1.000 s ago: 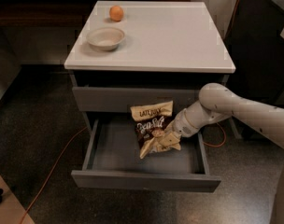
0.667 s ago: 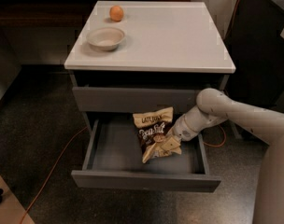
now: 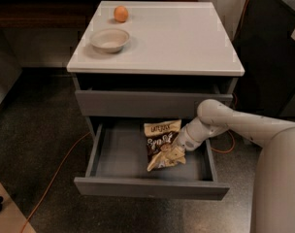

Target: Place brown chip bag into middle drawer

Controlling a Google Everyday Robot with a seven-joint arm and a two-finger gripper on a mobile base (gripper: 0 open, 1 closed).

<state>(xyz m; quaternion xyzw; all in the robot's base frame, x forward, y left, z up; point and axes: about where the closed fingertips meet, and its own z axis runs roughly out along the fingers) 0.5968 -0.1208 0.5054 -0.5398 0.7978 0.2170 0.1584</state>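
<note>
The middle drawer [image 3: 147, 187] is pulled out wide under the closed top drawer [image 3: 138, 104] of a grey cabinet. Inside it is the brown chip bag [image 3: 159, 142], dark brown with white lettering and tan ends, lying lengthwise right of the drawer's middle with its top end toward the back. My gripper [image 3: 179, 149] reaches in from the right, low inside the drawer, and is opening at the bag's right edge, where the lower corner curls up. The wrist hides most of the fingers.
On the white cabinet top [image 3: 186, 38] stand a white bowl [image 3: 110, 39] and an orange [image 3: 121, 13] at the back left. An orange cable [image 3: 55, 178] runs across the dark floor at the left. My arm spans the drawer's right side.
The gripper has moved down and a little forward into the drawer, taking the bag with it. The bag now sits lower and flatter inside the drawer.
</note>
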